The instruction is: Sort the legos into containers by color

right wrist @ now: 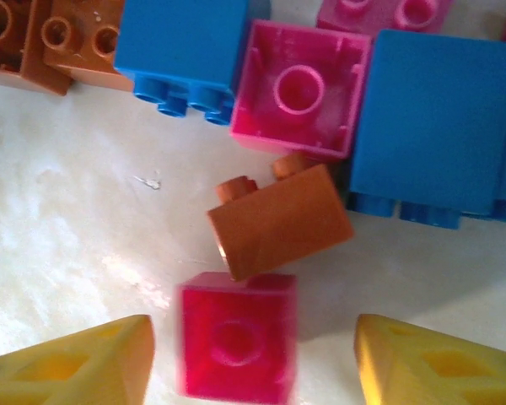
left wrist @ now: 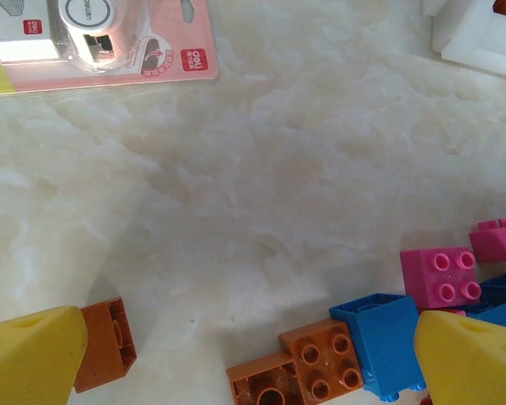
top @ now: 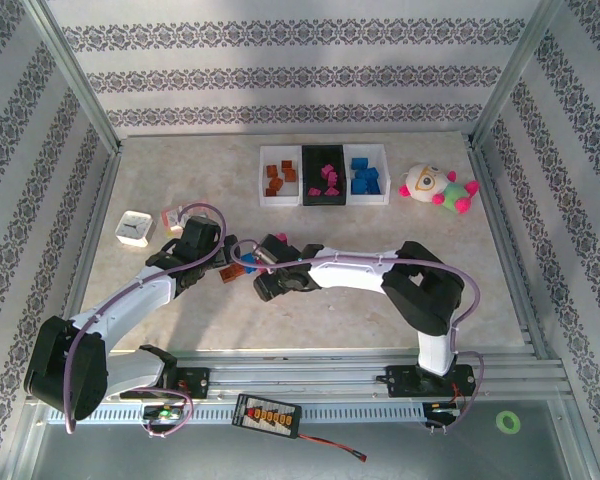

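Note:
Loose legos lie in a small pile [top: 240,266] on the table between my two grippers. In the right wrist view a blurred magenta brick [right wrist: 236,346] sits between the yellow fingertips [right wrist: 76,363] of my right gripper [right wrist: 253,363], with a gap on each side. A brown brick [right wrist: 278,221] lies just beyond it, then pink [right wrist: 299,89] and blue [right wrist: 434,122] ones. My left gripper [left wrist: 253,371] is wide open over two brown bricks [left wrist: 320,367] beside a blue one [left wrist: 379,342]. The containers stand in a row at the back: white [top: 278,175], black [top: 325,175], white [top: 368,172].
A pink-and-white packet [left wrist: 101,38] and a small white square clock [top: 135,228] lie left of the pile. A plush toy [top: 435,188] sits right of the bins. A white bin corner [left wrist: 476,38] shows ahead of the left gripper. Patterned walls enclose the table.

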Controlling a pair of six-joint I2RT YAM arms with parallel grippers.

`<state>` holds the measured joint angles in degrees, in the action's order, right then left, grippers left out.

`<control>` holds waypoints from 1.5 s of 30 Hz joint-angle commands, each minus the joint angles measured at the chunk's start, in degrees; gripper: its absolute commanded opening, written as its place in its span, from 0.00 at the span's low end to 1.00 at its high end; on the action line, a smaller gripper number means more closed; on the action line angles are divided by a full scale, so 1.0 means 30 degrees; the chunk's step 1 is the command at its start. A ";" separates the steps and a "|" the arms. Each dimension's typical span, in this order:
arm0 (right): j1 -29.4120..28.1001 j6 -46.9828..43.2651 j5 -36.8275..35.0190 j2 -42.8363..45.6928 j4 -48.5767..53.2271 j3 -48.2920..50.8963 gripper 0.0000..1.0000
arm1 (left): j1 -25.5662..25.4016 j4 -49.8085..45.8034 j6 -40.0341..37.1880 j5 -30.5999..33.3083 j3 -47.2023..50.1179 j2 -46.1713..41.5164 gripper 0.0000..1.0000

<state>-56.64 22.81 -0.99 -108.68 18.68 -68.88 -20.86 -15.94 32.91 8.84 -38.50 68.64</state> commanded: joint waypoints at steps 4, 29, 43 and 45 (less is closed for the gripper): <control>-0.0162 0.0264 0.0231 -0.0992 0.1237 -0.0999 0.54 | 0.0312 -0.0201 0.0091 -0.0189 0.0134 -0.0330 0.99; 0.6200 -0.0273 -0.2303 0.4850 -0.1078 -0.0957 0.29 | -0.2272 0.5309 -0.5132 -0.3723 0.0767 -0.0904 0.99; 1.0062 -0.1302 -0.0992 -0.3630 -0.1424 -0.9304 0.25 | -0.2943 0.5149 -0.4965 -0.3380 0.0450 -0.0395 0.99; 1.0097 -0.1442 -0.1297 -0.4472 -0.1164 -1.0140 0.25 | -0.2922 0.4896 -0.4793 -0.3272 0.0383 -0.0397 0.99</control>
<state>-26.37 20.47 -4.67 -119.61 13.98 -95.48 -28.95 -1.58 18.20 -1.83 -35.90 67.24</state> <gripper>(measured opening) 0.281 0.993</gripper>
